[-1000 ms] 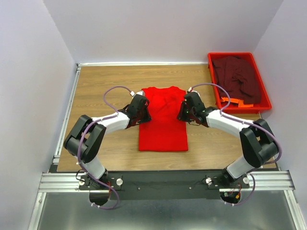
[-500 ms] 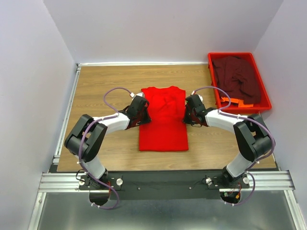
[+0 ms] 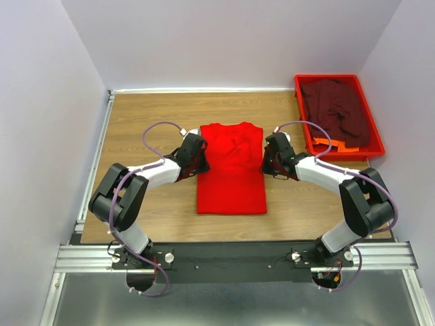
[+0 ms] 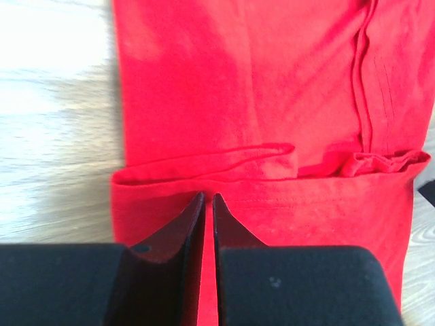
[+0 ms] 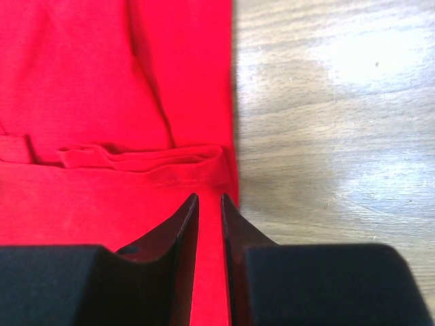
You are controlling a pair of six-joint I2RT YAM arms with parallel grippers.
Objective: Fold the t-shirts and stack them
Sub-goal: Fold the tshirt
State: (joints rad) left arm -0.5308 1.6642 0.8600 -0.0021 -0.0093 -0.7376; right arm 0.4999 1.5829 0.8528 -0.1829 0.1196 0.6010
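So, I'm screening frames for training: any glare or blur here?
Left wrist: glare washes the table white, upper left; the red t-shirt is slightly soft. Right wrist: milder bright patch on the table, upper right. Top external: evenly lit, sharp.

- Here's the red t-shirt point(image 3: 231, 173): soft matt cloth, stitched hem.
- maroon t-shirt point(image 3: 336, 109): matt cloth, crumpled.
- tray point(image 3: 326, 77): smooth glossy plastic.
- table point(image 3: 149, 112): wood grain, light sheen.
- left gripper fingers point(image 4: 170, 238): matt black.
- rail point(image 3: 88, 257): brushed metal.

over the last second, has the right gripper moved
Yes. In the top view the right gripper has shifted slightly right, toward the tray, from over the shirt's right side out to its right edge.
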